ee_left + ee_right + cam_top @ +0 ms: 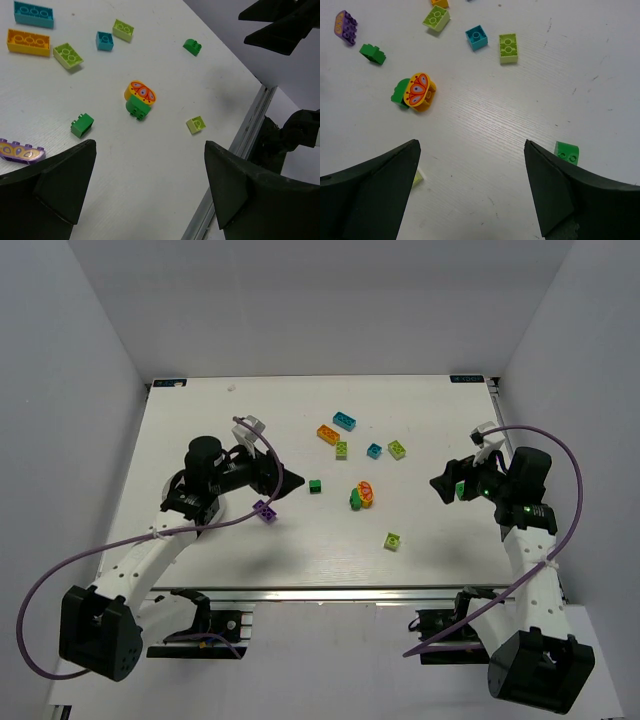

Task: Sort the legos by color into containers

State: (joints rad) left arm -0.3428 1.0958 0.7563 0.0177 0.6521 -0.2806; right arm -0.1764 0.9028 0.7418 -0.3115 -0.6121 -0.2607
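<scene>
The legos (341,450), small glossy studded bricks, are seen scattered loose on the white table (200,400). Near the middle, a yellow butterfly-printed piece (366,492) is found touching a green piece (355,503). Reckoned from that pair, a long cyan brick (345,420) and a long orange brick (328,434) are set at 11 to 12 o'clock, a small cyan brick (374,450) at 12, a lime brick (397,449) at 1, a small lime brick (392,540) at 5, and a dark green brick (315,485) and a purple brick (265,509) at 9. The left tool (285,480) is held well up, pointed inward from 9 o'clock, its jaws spread wide and empty. The right tool (445,483) is posed likewise from 3 o'clock, jaws apart, with a bright green brick (460,490) just beside it.
</scene>
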